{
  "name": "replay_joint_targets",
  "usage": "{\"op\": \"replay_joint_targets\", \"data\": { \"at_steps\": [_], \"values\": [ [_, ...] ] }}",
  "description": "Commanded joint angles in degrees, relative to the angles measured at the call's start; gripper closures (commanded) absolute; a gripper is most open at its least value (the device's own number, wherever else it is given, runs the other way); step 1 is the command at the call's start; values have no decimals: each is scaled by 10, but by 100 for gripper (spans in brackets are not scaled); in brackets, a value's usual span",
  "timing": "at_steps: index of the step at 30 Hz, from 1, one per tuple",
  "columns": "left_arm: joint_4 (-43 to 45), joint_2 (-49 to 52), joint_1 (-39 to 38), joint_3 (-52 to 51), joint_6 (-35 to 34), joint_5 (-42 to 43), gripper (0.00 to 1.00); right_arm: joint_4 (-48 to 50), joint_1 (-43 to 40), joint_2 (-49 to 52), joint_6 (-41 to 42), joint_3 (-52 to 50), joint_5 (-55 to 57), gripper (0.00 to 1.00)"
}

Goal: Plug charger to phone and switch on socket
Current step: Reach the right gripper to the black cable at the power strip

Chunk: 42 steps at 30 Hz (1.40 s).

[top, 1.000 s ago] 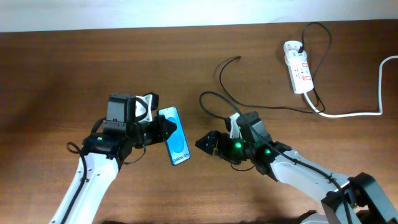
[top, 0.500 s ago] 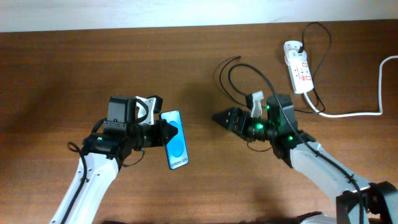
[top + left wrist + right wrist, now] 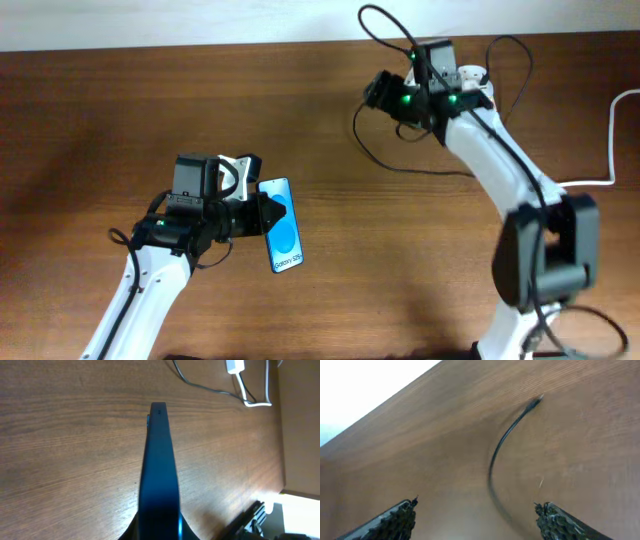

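Observation:
The phone (image 3: 283,235), blue screen up, is held tilted above the table with my left gripper (image 3: 262,215) shut on its edge. In the left wrist view the phone (image 3: 159,460) shows edge-on, rising from my left gripper (image 3: 159,534). My right gripper (image 3: 372,92) is at the back of the table, open. In the right wrist view the charger (image 3: 502,445) curves up to its plug tip (image 3: 538,398), and its cable runs between the spread fingers of my right gripper (image 3: 475,517) without touching them. The socket (image 3: 472,73) is mostly hidden behind the right arm.
The charger's black cable (image 3: 400,167) loops over the table right of centre. A thick white lead (image 3: 600,181) runs from the socket toward the right edge. The left wrist view shows the white socket end (image 3: 235,366) and lead far ahead.
The right arm swung from the front middle of the table up to the back, above the charger's free end. The left gripper kept still, holding the phone.

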Motion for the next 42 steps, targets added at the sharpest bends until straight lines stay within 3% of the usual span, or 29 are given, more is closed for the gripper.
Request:
{"op": "replay_joint_targets", "data": {
  "at_steps": [1, 4, 12, 16, 26, 42],
  "values": [
    [4, -3, 3, 7, 7, 13, 100, -1, -24, 88, 40, 79, -21, 19],
    [4, -3, 3, 7, 7, 13, 100, 23, -29, 179, 101, 137, -46, 22],
    [3, -3, 3, 7, 7, 14, 100, 120, -37, 249, 245, 141, -47, 38],
    [-1, -3, 3, 7, 7, 14, 100, 139, -37, 279, 301, 141, -42, 52],
    [-16, -3, 3, 7, 7, 13, 100, 139, -59, 322, 308, 140, -35, 76],
    [-16, -3, 3, 7, 7, 3, 100, 118, -33, 322, 308, 140, -50, 72]
  ]
}}
